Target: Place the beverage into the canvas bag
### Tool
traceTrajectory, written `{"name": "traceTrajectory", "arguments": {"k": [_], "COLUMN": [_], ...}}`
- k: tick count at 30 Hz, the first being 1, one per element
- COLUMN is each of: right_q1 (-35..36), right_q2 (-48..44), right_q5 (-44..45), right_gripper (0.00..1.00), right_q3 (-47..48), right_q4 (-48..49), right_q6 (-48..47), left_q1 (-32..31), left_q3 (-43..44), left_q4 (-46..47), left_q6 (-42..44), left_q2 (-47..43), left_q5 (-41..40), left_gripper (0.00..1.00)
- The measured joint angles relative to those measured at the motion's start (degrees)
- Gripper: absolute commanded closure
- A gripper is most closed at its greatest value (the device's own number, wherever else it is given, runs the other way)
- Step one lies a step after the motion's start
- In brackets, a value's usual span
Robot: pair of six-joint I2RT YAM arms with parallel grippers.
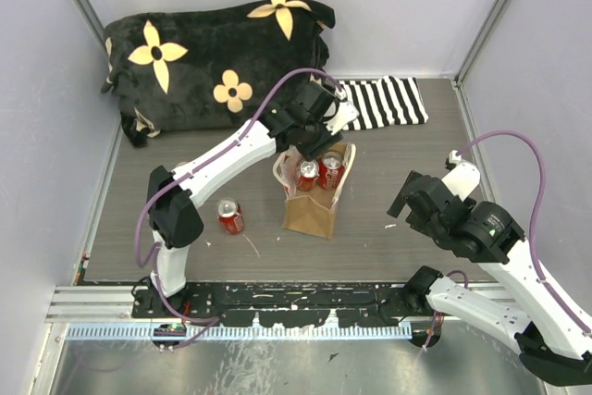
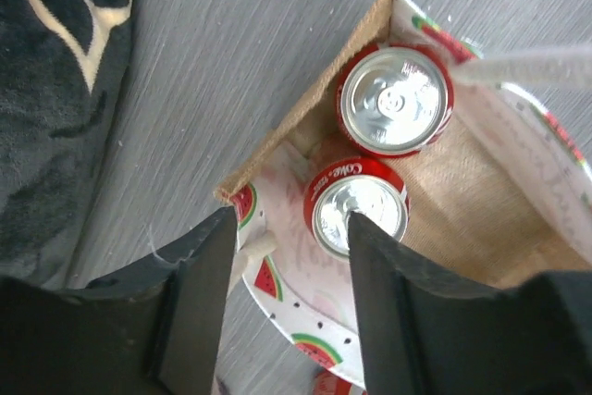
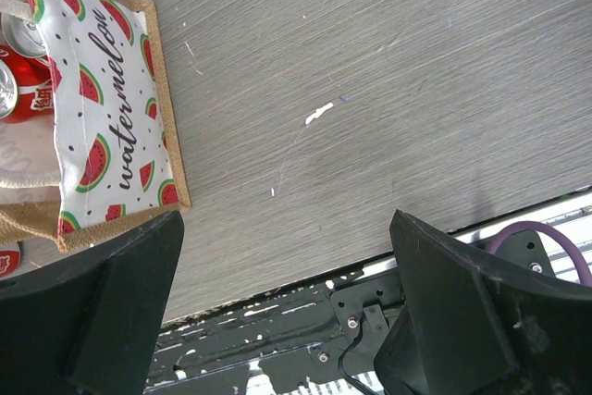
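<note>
The canvas bag (image 1: 310, 210) stands upright mid-table, with watermelon-print broad sides and tan ends. Two red beverage cans (image 2: 393, 99) (image 2: 359, 212) stand inside it, tops up. A third red can (image 1: 230, 217) stands on the table to the bag's left. My left gripper (image 2: 289, 228) hovers over the bag's rim, jaws apart with nothing held; the rim and a cream handle (image 2: 254, 256) lie below the gap. My right gripper (image 3: 287, 219) is open over bare table, to the right of the bag (image 3: 102, 90).
A black flowered plush cushion (image 1: 213, 57) lies at the back left, and a black-and-white striped cloth (image 1: 388, 104) behind the bag. Grey walls close in the sides. A metal rail (image 1: 277, 302) runs along the near edge.
</note>
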Motion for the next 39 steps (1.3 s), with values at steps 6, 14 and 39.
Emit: {"name": "traceTrajectory", "arguments": {"k": [6,14,39], "right_q1": [0.0,0.0,0.0], "right_q2": [0.09,0.09,0.02], "right_q5": [-0.07,-0.35,-1.05], "right_gripper": [0.0,0.0,0.0], "right_q3": [-0.02,-0.02,0.0], "right_q4": [0.17,0.17,-0.28], "right_q6": [-0.02,-0.07,-0.2], "left_q1": [0.0,0.0,-0.33], "left_q3": [-5.01,-7.76,-14.38], "left_q4": [0.48,0.31,10.08], "left_q6": [1.03,1.25,0.57], "left_q2": [-1.77,-1.77,-1.64], "left_q5": [-1.07,-1.2,-6.51], "left_gripper": [0.48,0.49,0.54]}}
